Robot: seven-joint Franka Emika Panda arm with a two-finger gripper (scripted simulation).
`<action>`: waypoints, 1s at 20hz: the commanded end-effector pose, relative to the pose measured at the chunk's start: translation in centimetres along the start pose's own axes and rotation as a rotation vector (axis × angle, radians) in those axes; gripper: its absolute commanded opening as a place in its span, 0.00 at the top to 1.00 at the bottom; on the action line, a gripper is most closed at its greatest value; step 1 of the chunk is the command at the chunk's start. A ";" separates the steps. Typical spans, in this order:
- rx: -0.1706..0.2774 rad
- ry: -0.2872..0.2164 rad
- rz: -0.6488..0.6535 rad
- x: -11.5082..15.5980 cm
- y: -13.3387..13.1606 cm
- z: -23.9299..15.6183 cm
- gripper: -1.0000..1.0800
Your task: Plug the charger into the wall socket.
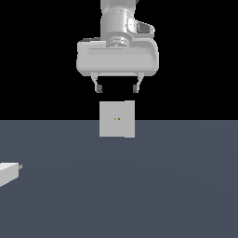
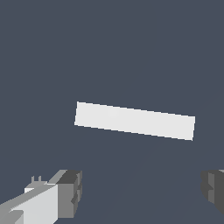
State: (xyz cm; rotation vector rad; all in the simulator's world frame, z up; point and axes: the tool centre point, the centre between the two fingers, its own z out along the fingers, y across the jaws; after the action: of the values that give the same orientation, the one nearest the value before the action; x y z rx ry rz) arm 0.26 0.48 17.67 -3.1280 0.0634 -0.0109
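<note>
While spread wide and empty, claw (image 1: 117, 88) above wall socket (image 1: 117, 119), charger (image 1: 8, 172) well apart.

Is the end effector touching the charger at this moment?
Apart. In the exterior view the end effector hangs open above the wall socket, while the charger lies on the floor at that view's far left edge, nothing between its fingers.
</note>
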 end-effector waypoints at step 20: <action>-0.004 0.019 -0.004 -6.0 -8.0 5.1 0.04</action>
State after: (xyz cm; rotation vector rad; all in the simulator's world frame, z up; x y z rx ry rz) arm -4.45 7.53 13.41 -3.1323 0.0598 -0.0373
